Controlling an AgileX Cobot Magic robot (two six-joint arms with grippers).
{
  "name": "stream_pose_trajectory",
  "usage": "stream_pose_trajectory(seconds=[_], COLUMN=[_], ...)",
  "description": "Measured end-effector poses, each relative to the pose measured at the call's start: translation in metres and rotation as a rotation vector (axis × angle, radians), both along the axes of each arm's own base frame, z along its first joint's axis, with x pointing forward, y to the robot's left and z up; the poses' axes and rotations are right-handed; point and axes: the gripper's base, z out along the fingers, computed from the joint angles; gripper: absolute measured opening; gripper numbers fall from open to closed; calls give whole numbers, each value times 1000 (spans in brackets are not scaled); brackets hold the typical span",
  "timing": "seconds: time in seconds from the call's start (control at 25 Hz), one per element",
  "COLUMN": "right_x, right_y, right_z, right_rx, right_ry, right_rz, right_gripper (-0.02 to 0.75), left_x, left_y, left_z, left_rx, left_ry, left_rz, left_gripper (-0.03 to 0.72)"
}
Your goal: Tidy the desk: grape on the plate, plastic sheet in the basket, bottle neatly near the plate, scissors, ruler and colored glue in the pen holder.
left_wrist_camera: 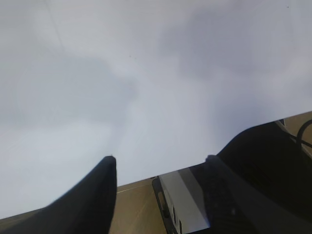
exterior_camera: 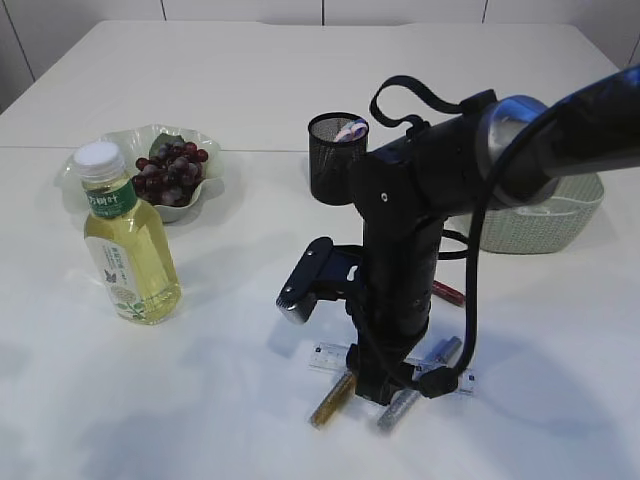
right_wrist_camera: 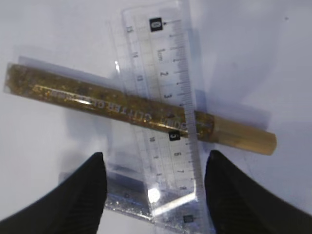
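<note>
**Right wrist view: ruler between open fingers**

Right gripper [right_wrist_camera: 153,168] is open wide and holds nothing. The clear ruler [right_wrist_camera: 165,102] lies on the table right below it, crossing the gold glue stick [right_wrist_camera: 97,95]. The ruler's long side runs away from the fingers.

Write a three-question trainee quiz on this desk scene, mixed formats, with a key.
1. True or false: the grapes are already on the plate.
2. The right gripper hangs open above which items? A) bottle B) ruler and gold glue C) basket
3. Fill in: the clear ruler lies ____ the gold glue tube.

Key: 1 true; 2 B; 3 across (on top of).
</note>
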Motion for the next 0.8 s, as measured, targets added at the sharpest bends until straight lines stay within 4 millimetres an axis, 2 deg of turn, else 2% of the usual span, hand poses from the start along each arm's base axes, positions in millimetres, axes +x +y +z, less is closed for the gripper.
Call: stream_pose_trajectory(seconds=[0.4, 0.48, 0.64, 0.8], right_x=[3, 3, 4, 5], right_y=[-1, -1, -1, -1], right_z=[-11, -12, -13, -13], right_rx=[-31, -32, -32, -27], right_ry=[-11, -9, -12, -18], right_rz=[-9, -9, -10, -12], right_gripper=[489, 450, 323, 300], left_x=[0, 0, 0, 0], left_y=[0, 0, 0, 0], left_z=[0, 0, 0, 0], left_rx=[0, 0, 0, -1], left_ry=[0, 0, 0, -2], left_rz=[0, 0, 0, 0], left_gripper=[415, 415, 415, 415])
